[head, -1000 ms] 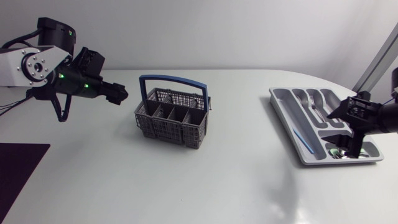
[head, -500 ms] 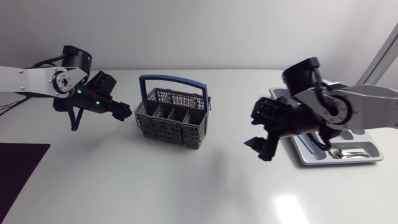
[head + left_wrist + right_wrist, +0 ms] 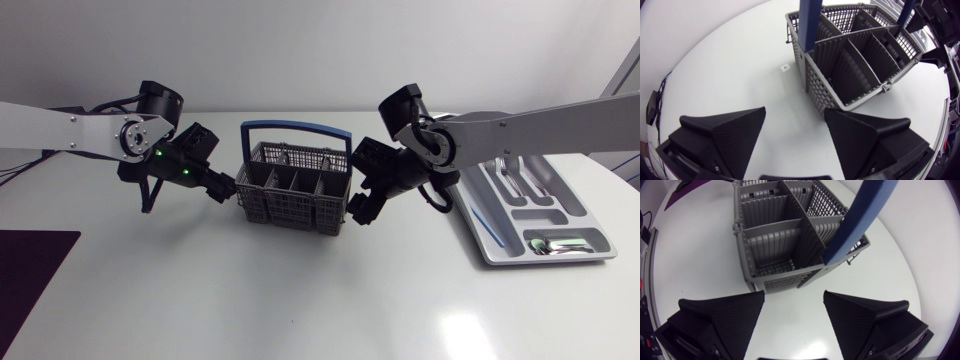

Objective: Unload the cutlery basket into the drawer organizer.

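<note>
Both grippers released, flanking the cutlery basket at mid-table.

At the near left a dark mat (image 3: 30, 268) is cut off by the view's edge. The left gripper (image 3: 226, 190) sits just beside the grey cutlery basket's (image 3: 293, 203) left end, fingers spread. The right gripper (image 3: 357, 211) sits by its right near corner, also spread, and I cannot tell if it touches. The compartments that show are empty under the upright blue handle (image 3: 295, 128). To the right, the right arm hides the drawer organizer's (image 3: 560, 259) far left corner. It holds a spoon (image 3: 545, 245), a thin blue stick (image 3: 487, 222) and cutlery farther back that is hard to make out.
</note>
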### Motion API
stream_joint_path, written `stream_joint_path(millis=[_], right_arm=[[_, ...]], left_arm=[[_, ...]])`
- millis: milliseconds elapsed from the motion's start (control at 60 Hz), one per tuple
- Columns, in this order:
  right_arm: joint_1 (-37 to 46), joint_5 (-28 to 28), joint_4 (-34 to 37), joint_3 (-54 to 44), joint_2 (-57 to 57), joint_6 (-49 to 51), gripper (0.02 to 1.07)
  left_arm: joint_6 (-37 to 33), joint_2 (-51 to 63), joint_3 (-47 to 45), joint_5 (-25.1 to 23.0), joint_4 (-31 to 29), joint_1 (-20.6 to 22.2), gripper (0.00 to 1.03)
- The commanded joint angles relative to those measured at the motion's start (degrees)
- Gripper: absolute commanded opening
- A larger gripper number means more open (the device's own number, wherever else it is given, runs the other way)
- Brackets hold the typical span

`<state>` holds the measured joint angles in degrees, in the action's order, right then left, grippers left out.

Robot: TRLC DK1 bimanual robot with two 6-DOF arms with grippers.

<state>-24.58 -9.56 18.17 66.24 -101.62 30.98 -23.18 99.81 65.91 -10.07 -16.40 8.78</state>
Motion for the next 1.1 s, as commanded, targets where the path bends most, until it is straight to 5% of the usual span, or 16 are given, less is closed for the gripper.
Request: stream_joint_path(millis=[0, 400, 1083], right_arm=[[1.55, 0.42, 0.11, 1.97, -2.61, -2.68, 0.87], [4.10, 0.16, 0.46, 7.24, -7.62, -3.03, 0.88], [1.81, 0.51, 1.16, 5.48, -5.78, -3.38, 0.88]], left_arm=[[-1.43, -0.23, -0.61, -1.36, 0.32, 0.98, 0.83], [-1.08, -5.77, -5.44, -1.62, 0.23, 5.55, 0.83], [-1.34, -8.14, -6.58, -1.62, 0.23, 3.27, 0.83]])
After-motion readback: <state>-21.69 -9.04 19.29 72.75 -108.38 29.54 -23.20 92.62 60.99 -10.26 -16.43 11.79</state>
